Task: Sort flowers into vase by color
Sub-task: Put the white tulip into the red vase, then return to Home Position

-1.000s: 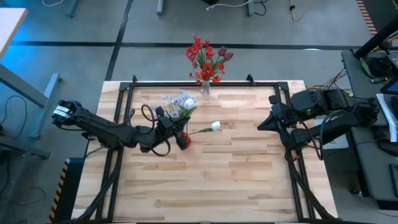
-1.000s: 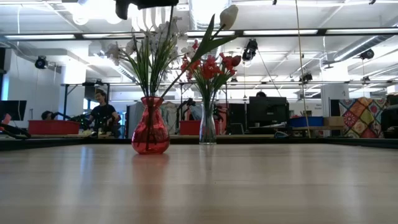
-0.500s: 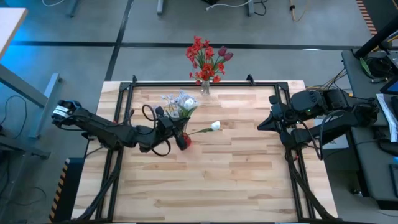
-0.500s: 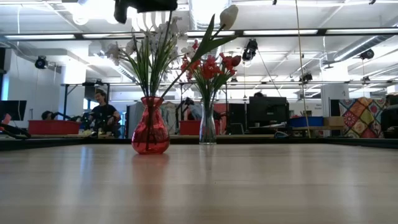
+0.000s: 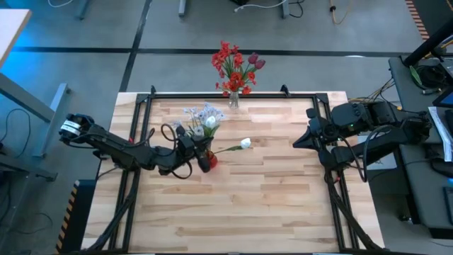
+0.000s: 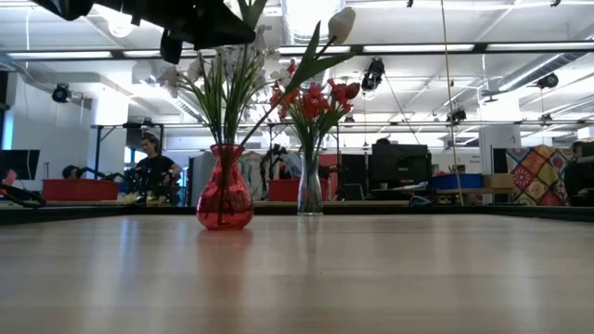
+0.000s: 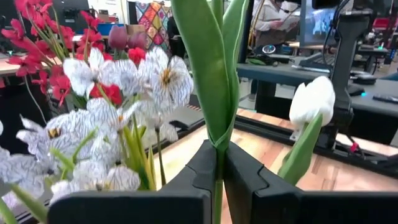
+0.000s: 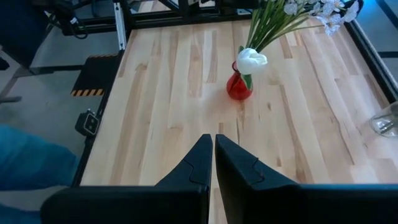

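Sorting looks nearly done: left gripper [image 5: 192,144] right above the red vase [image 6: 224,199], clenched on a green stem [image 7: 217,106] among white flowers [image 5: 204,117]. Beyond it, red flowers [image 5: 233,65] fill the clear vase [image 6: 310,193]. Right gripper [image 5: 297,144] waits clenched, well off.

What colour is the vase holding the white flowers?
Red: the red vase shows best in the low view.
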{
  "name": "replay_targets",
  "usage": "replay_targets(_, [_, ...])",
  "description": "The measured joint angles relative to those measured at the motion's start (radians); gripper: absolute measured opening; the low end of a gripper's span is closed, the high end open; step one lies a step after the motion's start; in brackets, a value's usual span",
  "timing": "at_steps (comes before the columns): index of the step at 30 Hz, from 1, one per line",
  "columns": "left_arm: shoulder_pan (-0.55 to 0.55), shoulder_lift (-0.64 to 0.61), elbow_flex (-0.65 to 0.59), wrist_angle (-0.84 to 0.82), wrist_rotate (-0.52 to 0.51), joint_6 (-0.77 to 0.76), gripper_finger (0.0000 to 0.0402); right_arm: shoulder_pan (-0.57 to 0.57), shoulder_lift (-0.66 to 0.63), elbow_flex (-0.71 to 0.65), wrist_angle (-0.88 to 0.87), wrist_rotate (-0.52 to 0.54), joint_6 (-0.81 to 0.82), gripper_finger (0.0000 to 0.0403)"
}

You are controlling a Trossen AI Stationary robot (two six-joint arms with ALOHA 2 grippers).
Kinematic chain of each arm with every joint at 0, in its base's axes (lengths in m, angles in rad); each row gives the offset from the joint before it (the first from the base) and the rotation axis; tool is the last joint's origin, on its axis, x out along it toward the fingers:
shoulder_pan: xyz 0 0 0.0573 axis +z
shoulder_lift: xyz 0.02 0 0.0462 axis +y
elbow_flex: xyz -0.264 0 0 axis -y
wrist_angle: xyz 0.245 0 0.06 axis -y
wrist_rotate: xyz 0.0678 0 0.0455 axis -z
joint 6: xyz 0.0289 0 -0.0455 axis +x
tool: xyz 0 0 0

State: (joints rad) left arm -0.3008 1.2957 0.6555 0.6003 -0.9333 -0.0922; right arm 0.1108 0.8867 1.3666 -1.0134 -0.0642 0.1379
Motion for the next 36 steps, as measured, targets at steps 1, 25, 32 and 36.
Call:
replay_targets(1, [0.0,0.0,-0.005,0.0,0.002,-0.003,0.0,0.0,0.0,0.0,0.0,0.005,0.0,0.0012])
replay_targets(25, [-0.006,-0.001,0.01,-0.049,0.107,-0.054,0.0124,0.0,0.033,0.0,-0.003,0.012,0.021,0.0012])
replay_targets(32, [-0.006,-0.022,0.121,-0.328,0.169,-0.173,0.0132,0.0,0.032,0.0,-0.003,0.012,0.008,0.0012])
replay_targets(36, [-0.006,-0.032,0.187,-0.507,0.231,-0.245,0.0132,0.0,0.032,0.0,-0.003,0.012,0.005,0.0012])
